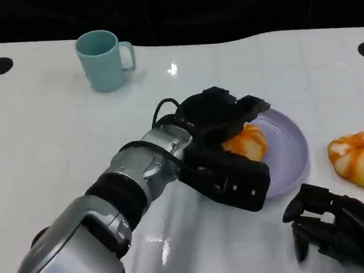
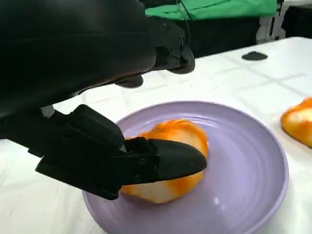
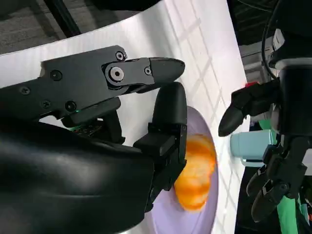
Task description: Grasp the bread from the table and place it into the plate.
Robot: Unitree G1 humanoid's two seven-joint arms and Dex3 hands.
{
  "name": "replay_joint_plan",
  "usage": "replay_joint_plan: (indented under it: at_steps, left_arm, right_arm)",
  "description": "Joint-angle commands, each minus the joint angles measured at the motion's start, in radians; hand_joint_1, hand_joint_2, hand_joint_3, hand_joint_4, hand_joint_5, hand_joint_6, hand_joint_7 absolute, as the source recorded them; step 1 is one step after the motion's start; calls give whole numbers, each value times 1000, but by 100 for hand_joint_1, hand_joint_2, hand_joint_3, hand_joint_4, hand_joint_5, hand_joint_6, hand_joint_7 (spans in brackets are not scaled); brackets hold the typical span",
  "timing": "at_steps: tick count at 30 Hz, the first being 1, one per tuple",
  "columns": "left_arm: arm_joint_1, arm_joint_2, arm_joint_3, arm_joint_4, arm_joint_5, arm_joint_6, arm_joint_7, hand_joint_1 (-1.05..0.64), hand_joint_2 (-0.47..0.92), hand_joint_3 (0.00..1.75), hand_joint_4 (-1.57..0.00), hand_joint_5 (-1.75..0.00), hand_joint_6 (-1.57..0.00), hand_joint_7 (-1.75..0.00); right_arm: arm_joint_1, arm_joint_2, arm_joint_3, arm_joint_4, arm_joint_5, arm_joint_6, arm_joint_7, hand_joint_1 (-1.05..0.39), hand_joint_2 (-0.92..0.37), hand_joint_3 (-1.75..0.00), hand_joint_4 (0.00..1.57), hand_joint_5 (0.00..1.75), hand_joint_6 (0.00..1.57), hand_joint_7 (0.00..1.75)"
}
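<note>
The left hand [image 1: 222, 143] reaches over the purple plate [image 1: 291, 151], its fingers [image 2: 165, 161] opening around the bread [image 1: 247, 142], which already rests on the plate's left part. The right hand [image 1: 336, 229] rests empty near the table's front edge, fingers curled.
</note>
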Motion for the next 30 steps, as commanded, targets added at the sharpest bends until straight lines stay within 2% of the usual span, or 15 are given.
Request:
replay_joint_plan:
  at_steps: [1, 8, 18, 21, 22, 26, 30]
  left_arm:
    - [-16, 31, -4, -35, 4, 11, -33, -99, 92, 73, 0, -13, 0, -13]
    - [30, 89, -5, -135, 2, 11, -54, -99, 92, 76, 0, -12, 0, -12]
    - [169, 176, 82, -343, -102, -39, -113, -96, 92, 73, 0, -12, -1, -13]
    - [219, 194, 126, -373, -154, -106, -78, -93, 92, 69, -5, -16, -7, -15]
    - [242, 198, 146, -381, -176, -138, -56, -86, 92, 66, -15, -22, -15, -19]
    - [325, 191, 229, -386, -271, -267, 15, -74, 92, 56, -36, -38, -38, -23]
    - [389, 178, 290, -409, -392, -323, -42, -69, 92, 54, -40, -52, -50, -22]
  right_arm:
    - [18, -11, 6, 15, -14, 0, -4, -52, -92, -25, 69, 175, 68, 139]
    - [14, -11, 3, 18, -16, 10, -7, -53, -92, -25, 69, 175, 68, 140]
    - [3, -16, 3, 43, -22, -8, -4, -55, -92, -24, 67, 175, 68, 138]
    - [1, -13, 1, 47, -16, -7, 3, -54, -92, -24, 67, 175, 69, 138]
    - [3, -13, 1, 43, -17, -6, 1, -54, -92, -24, 67, 175, 69, 138]
    - [8, -14, 3, 35, -23, -10, -4, -55, -92, -24, 67, 175, 69, 137]
    - [10, -16, 3, 32, -22, -8, 0, -56, -92, -23, 67, 175, 69, 137]
